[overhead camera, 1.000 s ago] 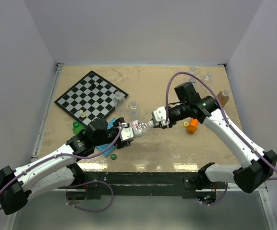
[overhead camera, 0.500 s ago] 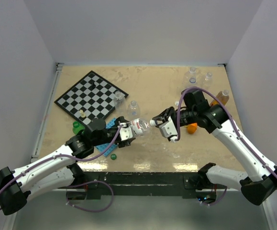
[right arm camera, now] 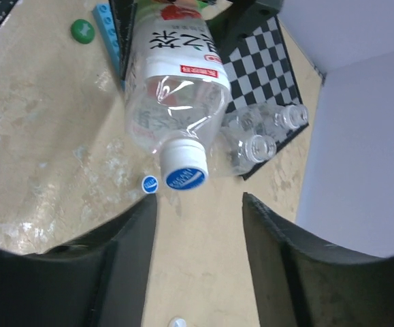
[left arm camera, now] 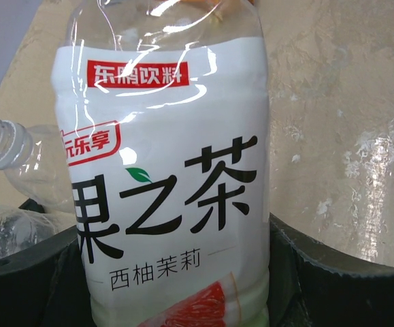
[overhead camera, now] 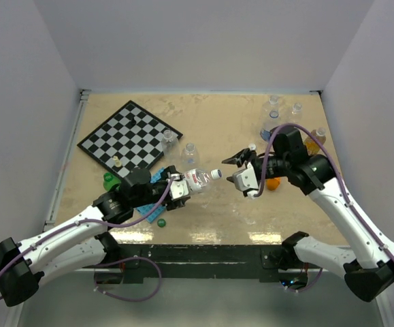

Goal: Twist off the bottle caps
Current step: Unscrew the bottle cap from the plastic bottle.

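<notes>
At the neck end of the bottle (overhead camera: 195,178), the white-and-blue cap (right arm camera: 184,168) sits on its thread; how loose it is I cannot tell. The left gripper (overhead camera: 177,187) is clamped round the bottle's labelled middle, holding it on its side. The right gripper (overhead camera: 233,170) stands partly open and empty, just off the cap. Likely trouble: the cap sits nearer one finger, so a closing pinch could shove the neck sideways. The thin bottle could also turn in the left grip instead of the cap. A small blue cap (right arm camera: 150,183) lies just below the neck.
</notes>
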### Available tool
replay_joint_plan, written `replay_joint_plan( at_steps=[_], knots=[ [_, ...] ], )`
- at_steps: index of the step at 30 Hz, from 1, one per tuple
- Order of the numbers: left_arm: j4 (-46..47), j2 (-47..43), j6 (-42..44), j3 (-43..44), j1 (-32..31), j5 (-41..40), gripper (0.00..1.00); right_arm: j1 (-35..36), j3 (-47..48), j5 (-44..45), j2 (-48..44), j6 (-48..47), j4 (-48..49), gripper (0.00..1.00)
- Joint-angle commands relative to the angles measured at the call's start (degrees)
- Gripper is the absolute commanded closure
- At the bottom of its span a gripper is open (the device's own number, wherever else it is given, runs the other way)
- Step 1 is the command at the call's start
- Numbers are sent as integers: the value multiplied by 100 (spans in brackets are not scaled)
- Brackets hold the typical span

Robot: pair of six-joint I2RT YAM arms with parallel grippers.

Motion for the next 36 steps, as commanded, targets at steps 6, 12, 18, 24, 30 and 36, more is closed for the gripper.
replay_joint_plan(
  at_steps=[6, 12, 18, 24, 30, 36],
  knots=[
    [-55, -69, -94, 22, 35, -126, 100, -389, -137, -241, -641, 1071, 222, 29],
    [-55, -61, -85, 13, 35, -126, 100, -609, -198, -285, -896, 1897, 292, 27],
    [-55, -61, -85, 22, 36, -117, 100, -758, -181, -294, -958, 3056, 406, 26],
    [-55, -60, -94, 22, 35, -126, 100, -785, -102, 110, -607, 4297, 574, 22],
    [-55, -52, -85, 22, 36, -135, 100, -793, -67, -92, -317, 4438, 486, 16],
    [-55, -43, -94, 13, 36, -153, 100, -793, -14, -443, 52, 4562, 389, 16]
  ],
)
